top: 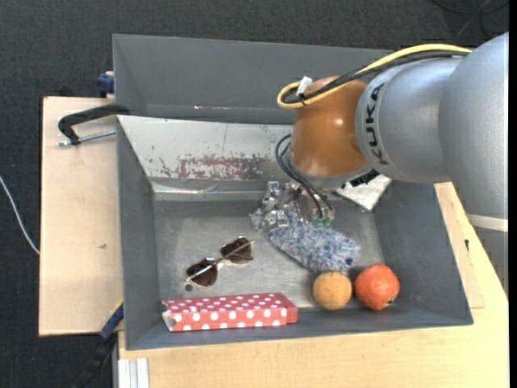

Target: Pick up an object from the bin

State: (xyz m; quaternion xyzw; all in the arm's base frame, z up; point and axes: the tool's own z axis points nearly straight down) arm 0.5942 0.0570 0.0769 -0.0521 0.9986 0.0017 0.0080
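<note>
While the hand (297, 206) is at the upper end of the blue cloth (317, 247) in the middle of the bin (133, 217), whether open or closed I cannot tell, pinching a raised fold seems wisest.

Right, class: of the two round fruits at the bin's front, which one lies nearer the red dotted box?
The tan fruit, the duller of the two. The orange-red fruit sits on its far side, away from the box.

My gripper (297, 206) hangs over the cloth's (317, 249) rear end. Sunglasses (220, 261) lie front-left of it, the long box (229, 311) before them; front-right, left fruit (332, 289) and right fruit (376, 286) sit side by side.
</note>
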